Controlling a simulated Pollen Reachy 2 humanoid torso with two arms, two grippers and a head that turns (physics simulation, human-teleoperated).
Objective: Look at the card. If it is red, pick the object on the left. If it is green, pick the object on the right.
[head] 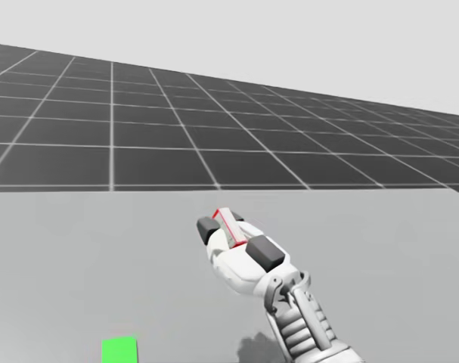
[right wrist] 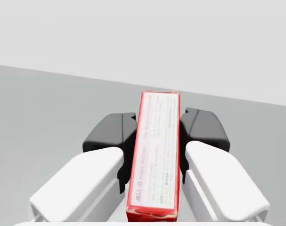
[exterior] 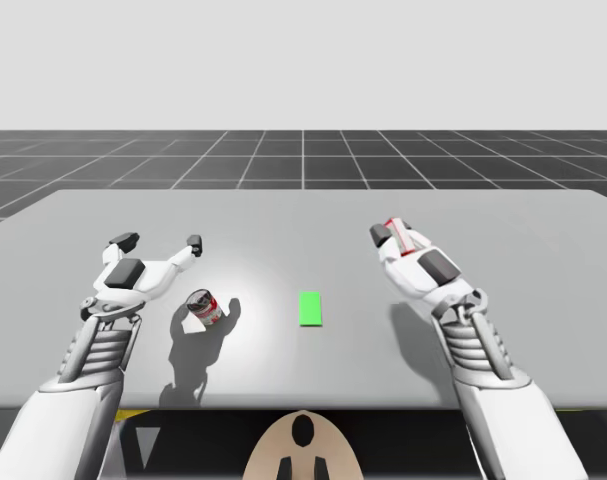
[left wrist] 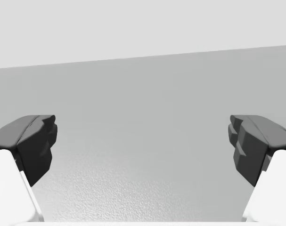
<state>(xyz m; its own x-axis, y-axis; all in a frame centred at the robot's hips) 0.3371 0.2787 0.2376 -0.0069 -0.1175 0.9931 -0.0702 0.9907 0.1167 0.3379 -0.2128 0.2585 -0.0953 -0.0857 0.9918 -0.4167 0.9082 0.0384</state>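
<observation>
Well inboard of the table's (exterior: 303, 215) edges, right gripper (exterior: 392, 233) clamps the red box (right wrist: 154, 150) (left gripper (exterior: 161, 243) gapes).

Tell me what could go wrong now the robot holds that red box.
The right end effector holds the thin red box between just two pads, so it might twist or slip. The open left end effector sits close to the can, which seems to lie on its side; a stray move could set it rolling.

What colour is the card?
The card is green; the high view shows it best.
</observation>
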